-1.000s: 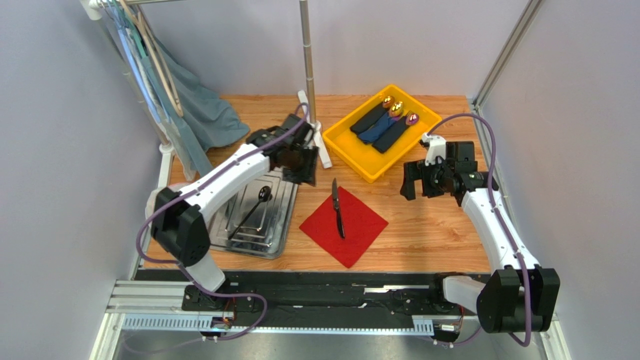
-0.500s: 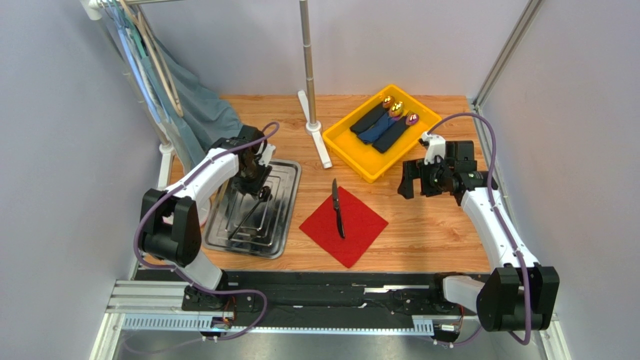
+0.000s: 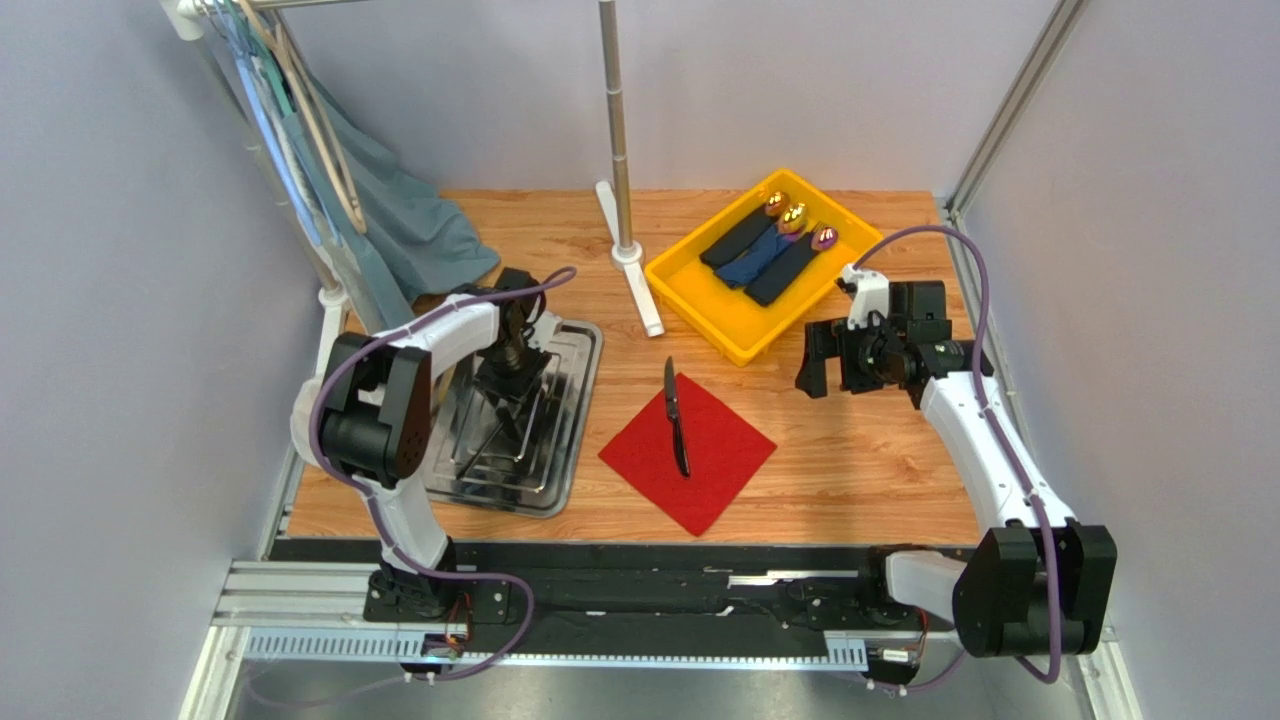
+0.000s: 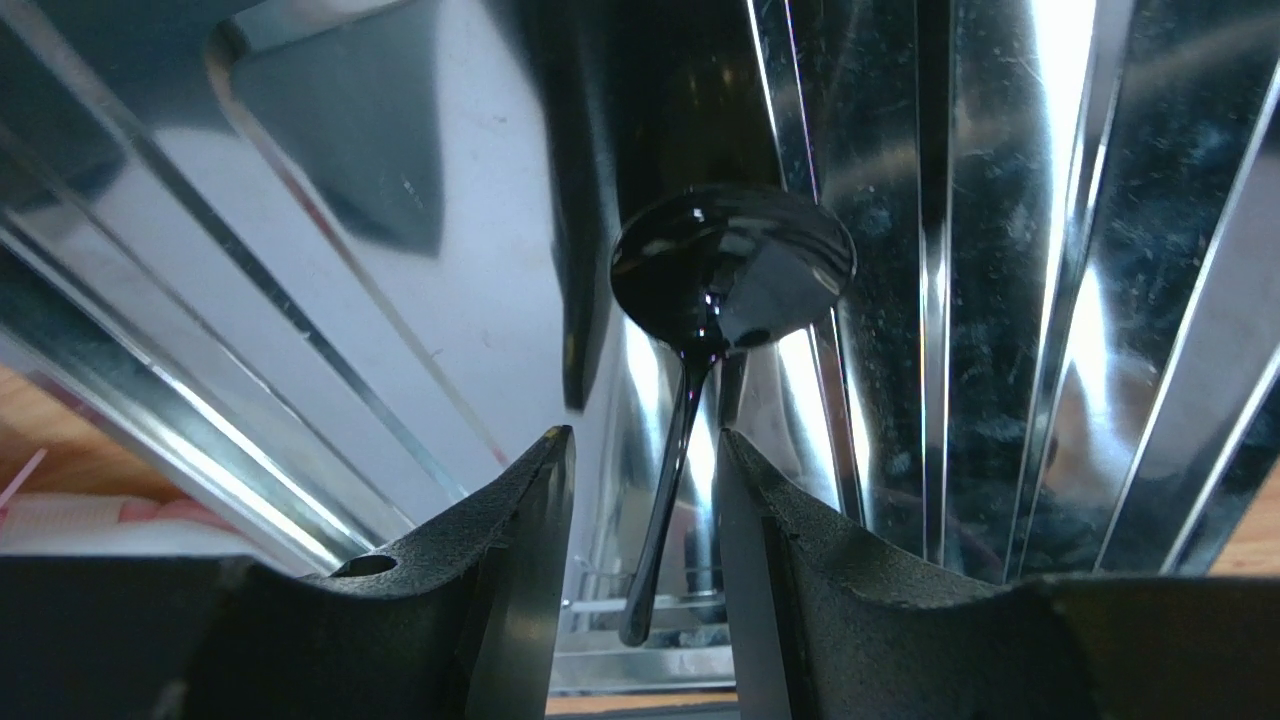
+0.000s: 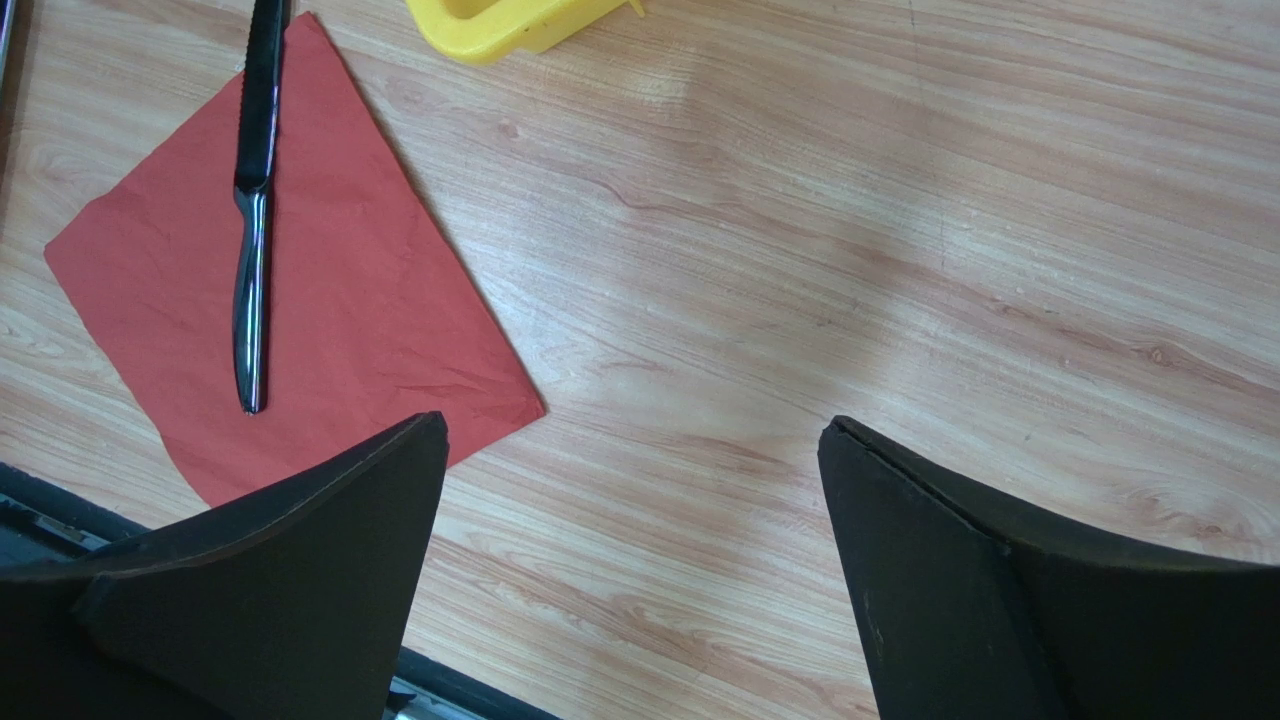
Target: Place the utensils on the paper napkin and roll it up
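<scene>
The black spoon (image 4: 733, 270) lies in the steel tray (image 4: 376, 225) at the table's left. My left gripper (image 4: 646, 438) points down into the tray (image 3: 564, 450), open, with the spoon's handle between its fingers, close to the right finger and clear of the left one. In the top view the left gripper (image 3: 508, 393) covers most of the spoon. A black knife (image 3: 675, 420) lies on the red paper napkin (image 3: 721, 450) at mid-table; the right wrist view also shows the knife (image 5: 253, 225) and the napkin (image 5: 361, 300). My right gripper (image 5: 634, 425) hangs wide open over bare wood, right of the napkin.
A yellow bin (image 3: 706, 293) at the back right holds dark rolled napkins (image 3: 766, 248) with gold and purple utensil heads. A metal pole on a white base (image 3: 616, 150) stands behind the napkin. Blue-grey cloth (image 3: 406, 210) hangs at the back left.
My left arm has swung left from the tray's far right corner and come down over the spoon, its jaws narrowing a little. The right arm, knife and napkin have not moved.
</scene>
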Motion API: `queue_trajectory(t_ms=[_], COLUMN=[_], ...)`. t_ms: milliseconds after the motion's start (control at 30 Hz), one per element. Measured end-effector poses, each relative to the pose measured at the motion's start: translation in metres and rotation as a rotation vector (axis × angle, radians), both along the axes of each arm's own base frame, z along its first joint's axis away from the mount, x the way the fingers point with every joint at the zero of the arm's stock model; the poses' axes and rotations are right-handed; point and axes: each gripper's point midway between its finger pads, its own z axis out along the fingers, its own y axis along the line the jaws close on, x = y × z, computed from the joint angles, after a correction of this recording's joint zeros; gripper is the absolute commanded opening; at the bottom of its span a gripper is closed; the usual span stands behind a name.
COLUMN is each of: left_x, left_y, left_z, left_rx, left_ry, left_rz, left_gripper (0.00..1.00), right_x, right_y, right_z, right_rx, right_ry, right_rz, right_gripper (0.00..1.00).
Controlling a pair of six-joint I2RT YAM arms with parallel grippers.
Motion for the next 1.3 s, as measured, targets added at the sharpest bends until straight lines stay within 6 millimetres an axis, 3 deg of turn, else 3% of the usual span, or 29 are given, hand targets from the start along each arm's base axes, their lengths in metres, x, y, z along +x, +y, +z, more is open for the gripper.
queue_trajectory(t_ms=[200, 300, 467, 533, 667, 833, 900, 1067, 1167, 1300], left_x=[-0.003, -0.004, -0.004, -0.004, 0.006, 0.037, 0.042, 0.018, 0.007, 0.008], left_y=[-0.001, -0.003, -0.004, -0.009, -0.030, -0.079, -0.114, -0.204, -0.237, -0.254], left_z=[-0.010, -0.010, -0.009, -0.006, 0.016, 0.082, 0.107, 0.148, 0.147, 0.104], left_rx=[-0.004, -0.012, -0.019, -0.041, -0.131, -0.268, -0.310, -0.436, -0.507, -0.496], left_ry=[0.025, 0.027, 0.033, 0.038, 0.029, -0.084, -0.142, -0.163, -0.091, 0.044], left_rz=[0.003, 0.006, 0.019, 0.036, 0.108, 0.229, 0.224, 0.128, 0.157, 0.263], left_gripper=[0.34, 0.15, 0.08, 0.00, 0.00, 0.00, 0.00, 0.00, 0.00, 0.00], right_x=[0.001, 0.001, 0.001, 0.001, 0.001, 0.001, 0.001, 0.001, 0.000, -0.001], right_y=[-0.001, -0.001, -0.001, -0.002, -0.002, -0.002, -0.002, -0.002, -0.002, -0.002], right_z=[-0.003, -0.003, -0.003, -0.003, -0.003, -0.003, -0.003, -0.002, 0.002, 0.007], right_rx=[-0.005, -0.006, -0.007, -0.008, -0.010, -0.008, -0.008, -0.008, -0.008, -0.008], right_ry=[0.009, 0.010, 0.011, 0.011, 0.010, 0.010, 0.010, 0.006, -0.007, -0.022], right_rz=[-0.004, -0.004, -0.005, -0.006, -0.007, -0.007, -0.007, -0.006, -0.007, -0.007], right_gripper=[1.00, 1.00, 1.00, 1.00, 1.00, 1.00, 1.00, 1.00, 1.00, 1.00])
